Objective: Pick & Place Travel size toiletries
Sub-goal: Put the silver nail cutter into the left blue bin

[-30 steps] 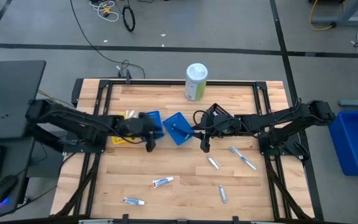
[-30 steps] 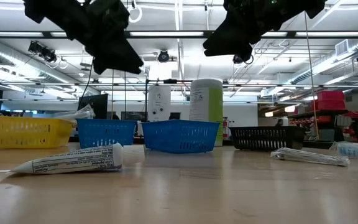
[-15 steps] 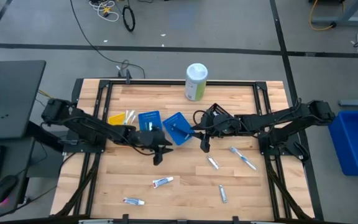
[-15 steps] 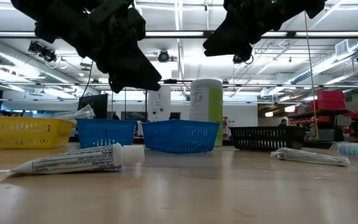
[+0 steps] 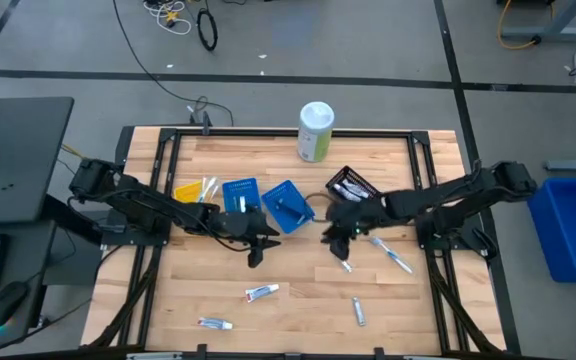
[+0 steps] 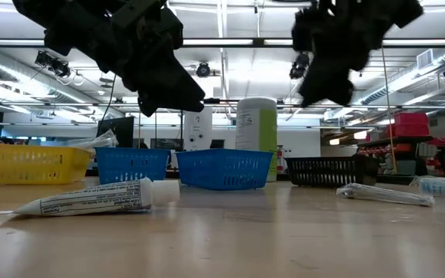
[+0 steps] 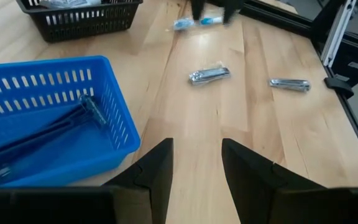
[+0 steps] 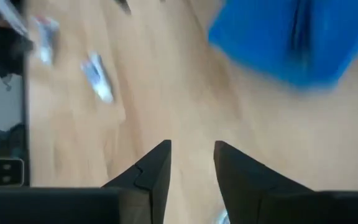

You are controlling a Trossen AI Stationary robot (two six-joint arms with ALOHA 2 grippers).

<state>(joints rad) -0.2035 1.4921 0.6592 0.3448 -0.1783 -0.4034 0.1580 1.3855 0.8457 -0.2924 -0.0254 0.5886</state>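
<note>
- Two arms work over the wooden desk (image 5: 288,310), where a tall white-green canister (image 5: 315,131) stands at the far edge and a row of baskets sits mid-desk: a yellow basket (image 5: 190,192), two blue baskets (image 5: 240,193) (image 5: 288,205) and a black basket (image 5: 350,184).
- Left gripper (image 5: 256,252) hangs just in front of the blue baskets, jaws parted and nothing between them; its wrist view shows bare wood in the gap and slim blue razors lying in a blue basket (image 7: 48,130).
- Right gripper (image 5: 338,237) hovers in front of the black basket, jaws parted and empty, near a small nail clipper.
- Loose toiletries lie on the near half of the desk: a toothbrush pack (image 5: 392,252) beside the right arm, a toothpaste tube (image 5: 261,292) near the middle, another tube (image 5: 214,323) at the front left and a nail clipper at the front right.
- Judging from the layout, the step in hand is reaching for the next loose item. Each gripper should drop straight down, line its jaws across the item's narrow width, and close near the middle so the item does not pivot.
- Arms sit close together, so taking different items would avoid a clash.
- Right wrist view is smeared, so its items cannot be identified; the low view shows both grippers only as dark shapes, and the black basket's contents are too small to name.
</note>
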